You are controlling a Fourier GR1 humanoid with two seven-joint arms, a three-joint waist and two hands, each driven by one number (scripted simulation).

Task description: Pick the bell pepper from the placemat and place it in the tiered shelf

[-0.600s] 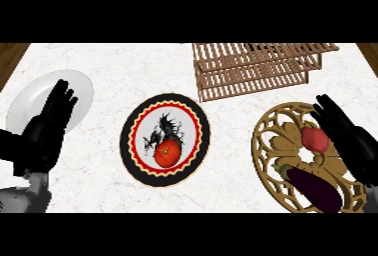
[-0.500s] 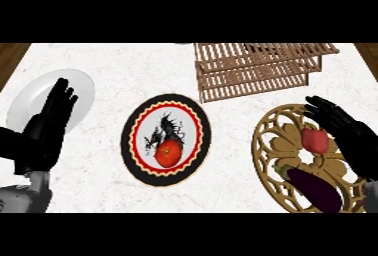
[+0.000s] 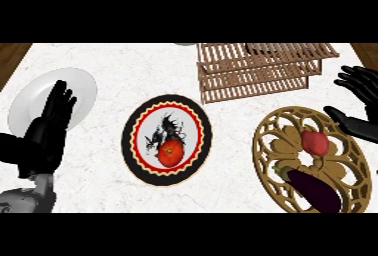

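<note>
Centrally on the white marbled table (image 3: 111, 65) lies a round placemat (image 3: 167, 140) with a black rim, a red and yellow zigzag band and a dark dragon-like figure on its white middle; no writing can be read on it. A red, round fruit or vegetable (image 3: 170, 152) rests on the placemat's lower half, at about 6 o'clock from its centre. At 1 o'clock from the placemat stands the wooden tiered shelf (image 3: 258, 70), its slats bare. At 3 o'clock sits a carved wooden basket (image 3: 269, 145) holding a pinkish-red fruit or vegetable and a dark purple eggplant (image 3: 314, 187). The left hand (image 3: 48, 132) rests at 9 o'clock, fingers straight and holding nothing, overlapping a white plate (image 3: 81, 87). The right hand (image 3: 362, 107) hangs at the right edge, at 2 o'clock, fingers spread and relaxed above the basket's rim, grasping nothing.
</note>
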